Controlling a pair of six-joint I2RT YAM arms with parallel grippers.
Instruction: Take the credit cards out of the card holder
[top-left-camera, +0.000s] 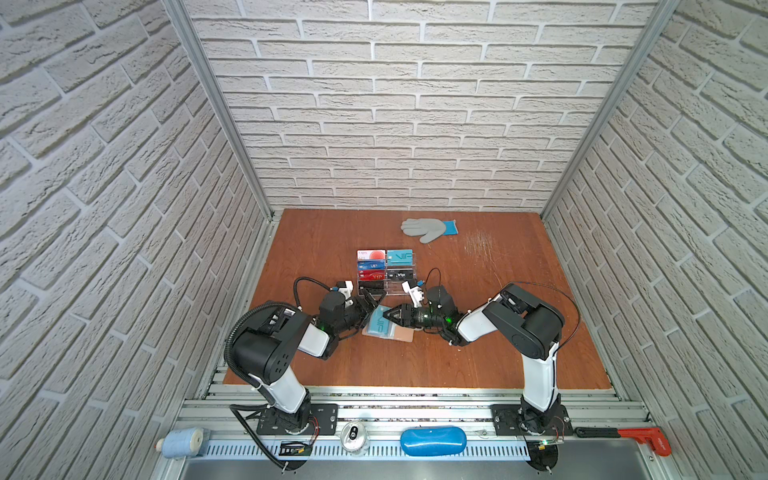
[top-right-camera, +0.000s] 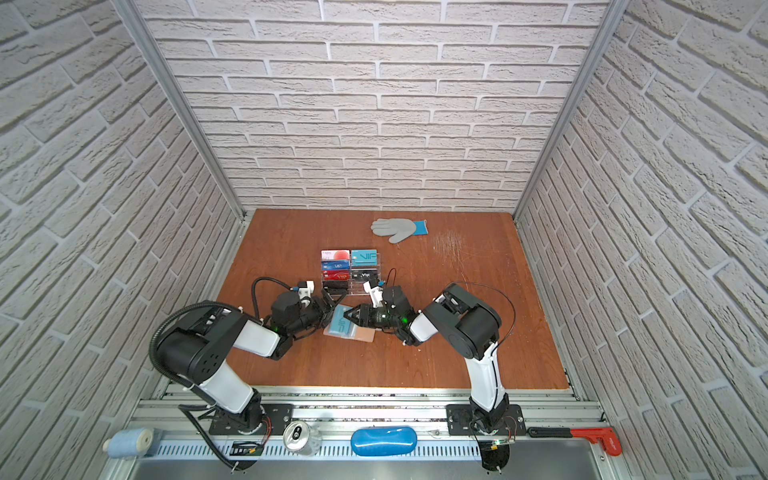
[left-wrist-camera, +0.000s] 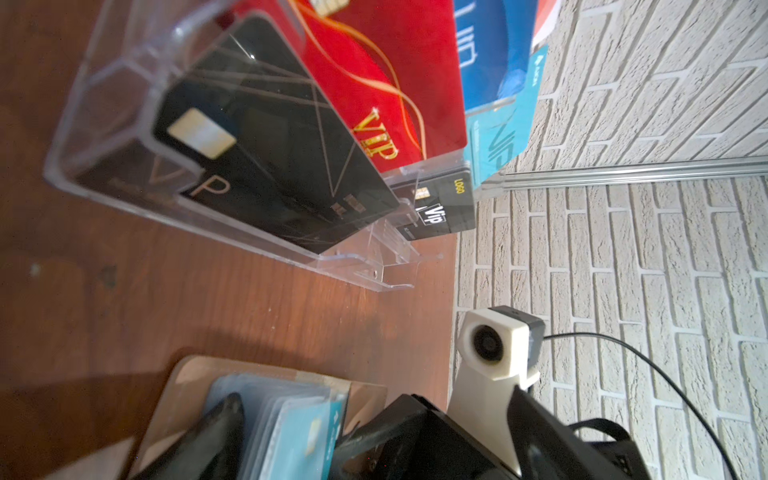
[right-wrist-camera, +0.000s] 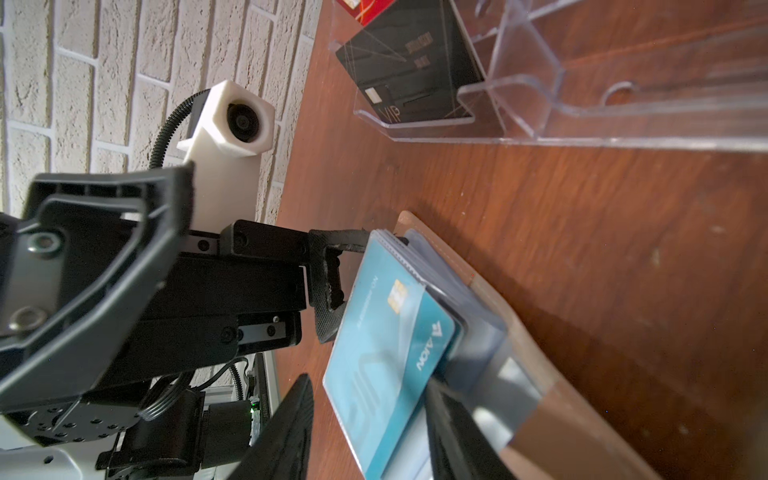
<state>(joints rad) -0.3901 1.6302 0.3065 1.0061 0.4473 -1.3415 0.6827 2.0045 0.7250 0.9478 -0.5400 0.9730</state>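
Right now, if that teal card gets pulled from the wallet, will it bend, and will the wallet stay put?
The teal card looks flat and rigid, so probably no bending. The card holder looks thin and light, so it may drag along unless held down.

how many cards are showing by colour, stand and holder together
teal cards: 2 (one in the stand, one in the holder)
black cards: 2
blue card: 1
red card: 1
white card: 1
total: 7 showing
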